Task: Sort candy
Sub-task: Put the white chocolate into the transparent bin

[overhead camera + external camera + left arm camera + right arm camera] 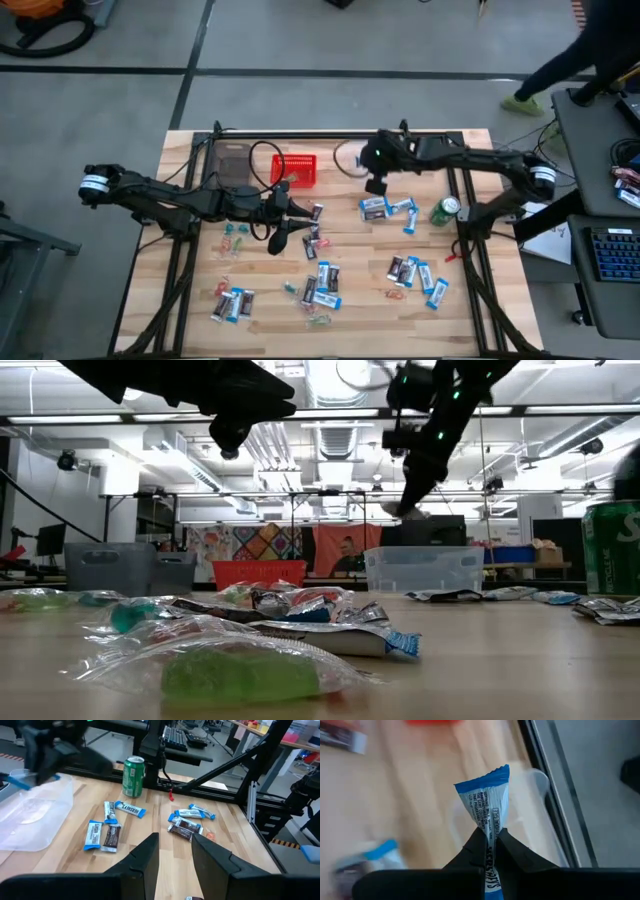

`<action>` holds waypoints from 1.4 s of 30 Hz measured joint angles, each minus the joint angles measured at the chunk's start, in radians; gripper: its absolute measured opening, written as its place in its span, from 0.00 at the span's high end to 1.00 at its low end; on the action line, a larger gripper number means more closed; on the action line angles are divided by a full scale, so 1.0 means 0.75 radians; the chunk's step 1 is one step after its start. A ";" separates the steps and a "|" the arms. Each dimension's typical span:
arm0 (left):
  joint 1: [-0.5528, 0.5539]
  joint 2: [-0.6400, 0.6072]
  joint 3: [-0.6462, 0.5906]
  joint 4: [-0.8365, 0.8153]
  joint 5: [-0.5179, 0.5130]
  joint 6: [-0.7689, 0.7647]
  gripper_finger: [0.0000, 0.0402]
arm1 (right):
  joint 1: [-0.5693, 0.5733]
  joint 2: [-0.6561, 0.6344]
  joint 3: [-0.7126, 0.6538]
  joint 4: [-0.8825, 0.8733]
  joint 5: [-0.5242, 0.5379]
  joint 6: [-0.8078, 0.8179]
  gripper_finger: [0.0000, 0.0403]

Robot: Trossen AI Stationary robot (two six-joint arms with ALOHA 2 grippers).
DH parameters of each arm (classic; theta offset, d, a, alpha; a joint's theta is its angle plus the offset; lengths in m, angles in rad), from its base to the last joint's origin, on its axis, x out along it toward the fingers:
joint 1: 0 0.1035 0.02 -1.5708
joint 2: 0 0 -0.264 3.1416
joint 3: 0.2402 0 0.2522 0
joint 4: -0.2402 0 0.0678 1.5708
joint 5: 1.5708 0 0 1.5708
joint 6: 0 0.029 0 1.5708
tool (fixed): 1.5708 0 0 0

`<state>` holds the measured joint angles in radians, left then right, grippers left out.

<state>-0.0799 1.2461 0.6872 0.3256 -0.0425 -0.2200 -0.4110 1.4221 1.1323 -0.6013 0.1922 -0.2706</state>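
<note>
Right gripper (490,837): clamped on blue-and-white packet (487,802), held above clear bin (350,158). Left gripper (175,855): parted, nothing held (over table middle). Remaining candy (322,280) scattered across table (200,300).

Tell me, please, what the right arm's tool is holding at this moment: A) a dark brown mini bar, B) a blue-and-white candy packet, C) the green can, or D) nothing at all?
B: in the right wrist view the right tool is shut on a blue-and-white candy packet, pinched between its fingers with the crimped end sticking out, above the table near the clear bin.
</note>
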 joint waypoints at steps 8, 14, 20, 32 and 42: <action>0.000 0.000 0.000 -0.008 0.000 0.000 0.76 | -0.167 0.134 -0.001 -0.003 -0.023 -0.075 0.97; 0.001 0.001 0.000 -0.011 0.000 0.001 0.76 | -0.198 0.163 -0.009 -0.001 -0.112 -0.076 0.86; 0.001 0.001 0.000 -0.026 0.000 0.001 0.76 | -0.201 0.161 -0.010 0.001 -0.117 -0.047 0.69; -0.004 0.002 0.001 -0.169 0.001 -0.239 0.76 | -0.157 0.016 -0.010 -0.039 -0.195 0.132 0.63; -0.154 0.002 0.001 -0.685 0.075 -0.749 0.80 | 0.023 -0.128 -0.012 -0.084 -0.303 0.260 0.66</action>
<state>-0.1954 1.2476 0.6876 -0.1880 0.0136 -0.7820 -0.3940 1.3258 1.1233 -0.6641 -0.0348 -0.0756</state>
